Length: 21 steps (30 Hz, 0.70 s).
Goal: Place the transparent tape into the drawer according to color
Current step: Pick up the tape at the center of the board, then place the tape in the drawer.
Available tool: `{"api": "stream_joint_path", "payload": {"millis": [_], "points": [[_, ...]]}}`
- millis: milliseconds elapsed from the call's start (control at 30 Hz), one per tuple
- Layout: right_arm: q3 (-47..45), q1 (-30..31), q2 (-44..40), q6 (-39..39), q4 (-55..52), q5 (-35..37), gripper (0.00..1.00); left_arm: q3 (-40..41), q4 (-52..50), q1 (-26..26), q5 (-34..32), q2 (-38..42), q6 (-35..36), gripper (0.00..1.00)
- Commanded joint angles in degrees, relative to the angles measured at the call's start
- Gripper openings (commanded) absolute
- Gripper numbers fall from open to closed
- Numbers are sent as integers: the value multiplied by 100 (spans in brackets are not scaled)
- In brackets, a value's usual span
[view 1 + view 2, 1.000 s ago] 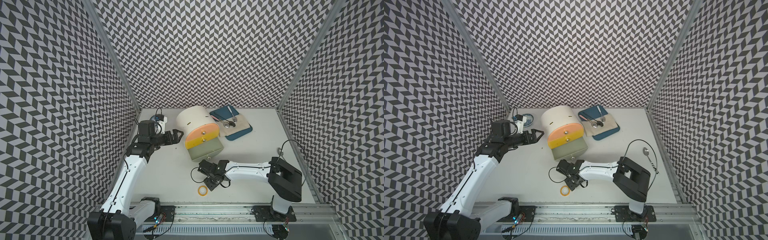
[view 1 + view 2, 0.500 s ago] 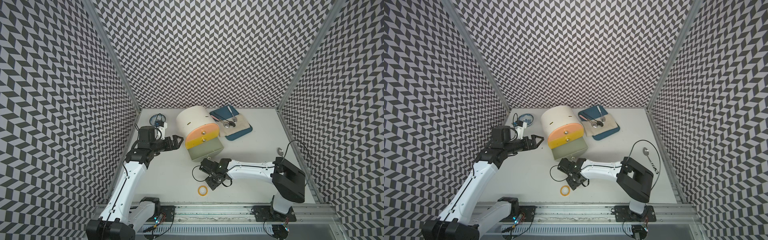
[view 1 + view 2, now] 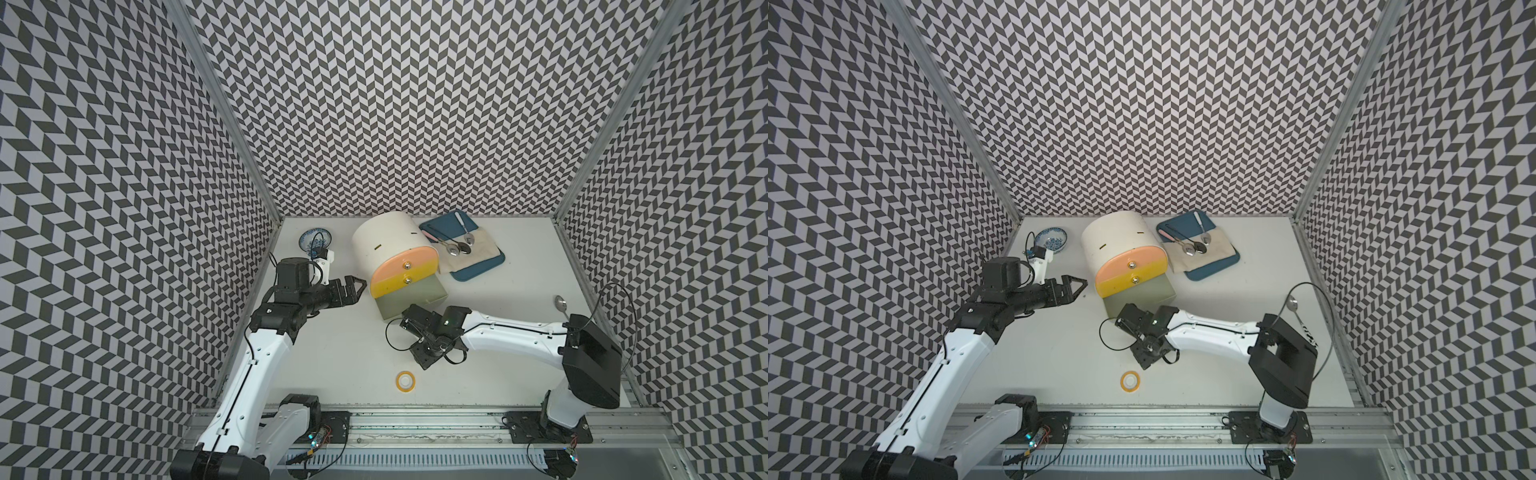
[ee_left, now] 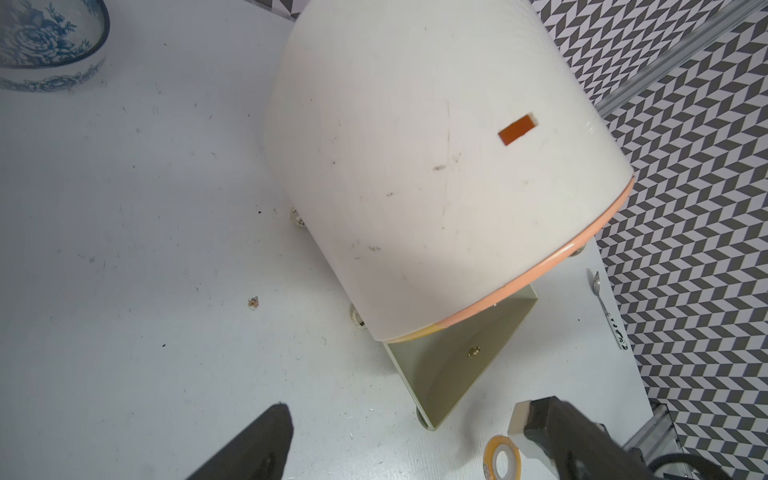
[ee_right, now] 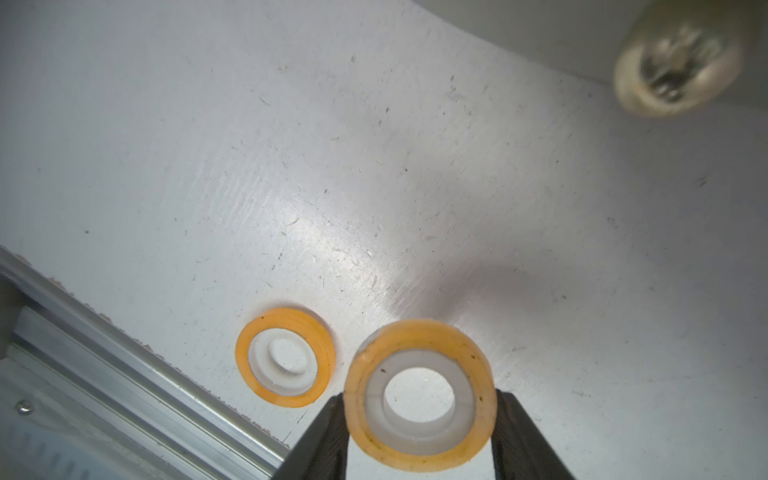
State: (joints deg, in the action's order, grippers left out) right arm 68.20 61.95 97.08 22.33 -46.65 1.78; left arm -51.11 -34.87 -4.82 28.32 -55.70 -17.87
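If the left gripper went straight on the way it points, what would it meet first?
Probably the cabinet, on its side close to the yellow drawer front. The left gripper, jaws open, points at it; its height against the cabinet is unclear.

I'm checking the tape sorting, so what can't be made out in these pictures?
Both top views: jaws of the right arm cover the held yellow tape.
All views: pink drawer and yellow drawer are shut, contents hidden.
Right wrist view: a round thing is too blurred to identify.
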Motion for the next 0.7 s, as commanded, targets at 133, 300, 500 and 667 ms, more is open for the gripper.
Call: {"api": "stream_joint_path", "payload": {"millis": [133,300,500,667], "points": [[449,-208,-320,-123,-193,68,15,125,-81,38,69,199,3,100],[747,-382,-416,-166,-283,111,14,220,-121,34,78,278,-6,100],[1223,-673,-429,-235,-309,232,13,444,-144,34,134,443,-59,100],[1510,-1016,-367,-264,-94,345,13,710,-138,34,278,626,-107,100]]}}
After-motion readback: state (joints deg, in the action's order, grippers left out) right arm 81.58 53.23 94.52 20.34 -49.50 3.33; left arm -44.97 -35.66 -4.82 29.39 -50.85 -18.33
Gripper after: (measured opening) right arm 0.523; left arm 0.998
